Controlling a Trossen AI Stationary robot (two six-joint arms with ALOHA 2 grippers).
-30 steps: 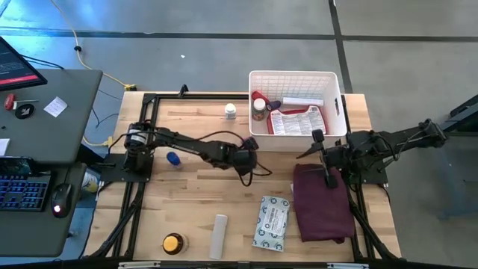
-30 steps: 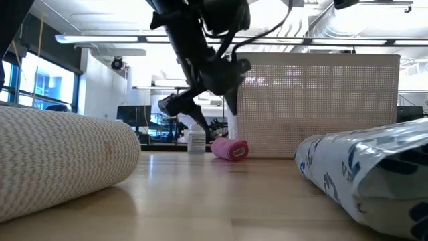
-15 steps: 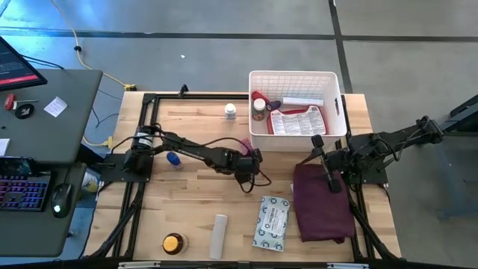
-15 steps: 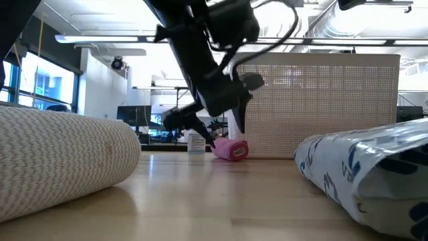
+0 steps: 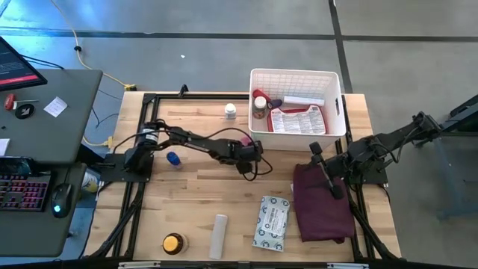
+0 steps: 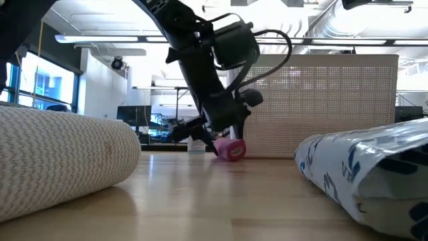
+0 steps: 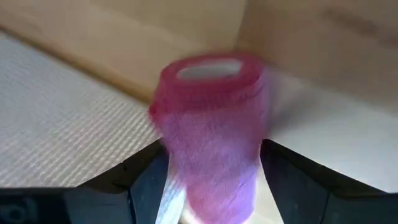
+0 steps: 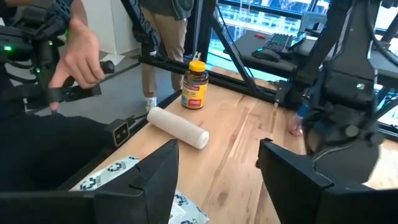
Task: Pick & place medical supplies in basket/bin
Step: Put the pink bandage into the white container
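Note:
A pink roll (image 7: 211, 130) lies on the wooden table just left of the white lattice basket (image 5: 295, 75); it also shows in the low view as the pink roll (image 6: 231, 148). My left gripper (image 7: 214, 186) is open and low over it, one finger on each side, and shows from above as the left gripper (image 5: 248, 146). The basket holds a red case (image 5: 258, 99), a bottle, tubes and a printed packet. My right gripper (image 8: 217, 180) is open, waiting above the maroon cloth (image 5: 323, 205). My left gripper comes at the pink roll's side wall (image 7: 186, 149) slanting down from the table's left, its fingers (image 7: 146, 180) close on both sides. The roll rests on the table. I cannot tell whether the fingers touch it.
On the table lie a small white bottle (image 5: 230, 111), a blue item (image 5: 173, 158), a white roll (image 5: 219, 234), a grey-white packet (image 5: 271, 222) and an orange-lidded tin (image 5: 173, 243). A person's hand (image 8: 81, 53) shows beyond the table's near edge.
My left gripper has moved down and toward the far edge onto the pink roll, so that its fingers now stand on either side of it. The roll has stayed where it was.

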